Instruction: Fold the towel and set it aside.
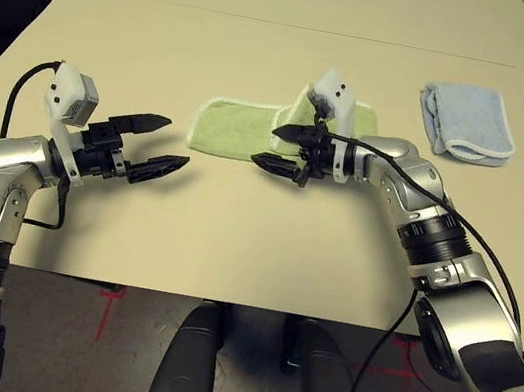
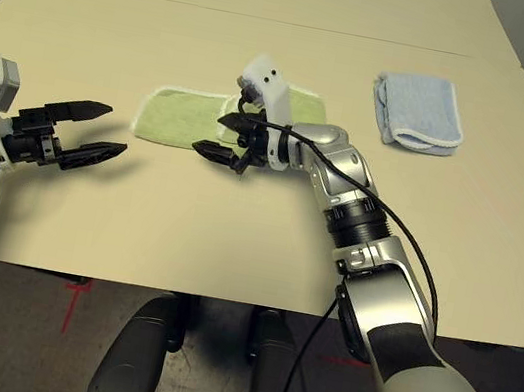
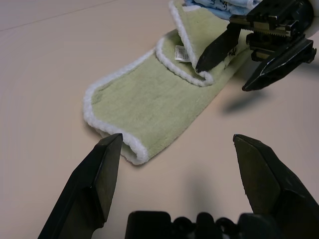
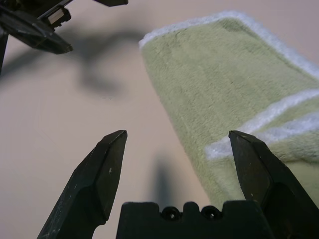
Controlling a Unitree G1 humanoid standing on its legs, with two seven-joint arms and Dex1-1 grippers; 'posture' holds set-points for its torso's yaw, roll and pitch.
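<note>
The towel (image 1: 238,129) is light green with white edging and lies on the tan table as a long folded strip. One end is doubled over, with a small white label (image 3: 180,52) showing there. My right gripper (image 1: 266,146) hovers open at the strip's near edge, fingers pointing left, and its wrist camera hides part of the towel's right end. My left gripper (image 1: 175,143) stands open just left of the towel's left end (image 3: 107,132), a little apart from it, fingers pointing right. Nothing sits between either pair of fingers.
A pale blue folded towel (image 1: 466,120) lies at the back right of the table (image 1: 234,242). The table's front edge runs close to my body. A seam (image 1: 272,21) crosses the far side, and dark floor with cables shows at the far left.
</note>
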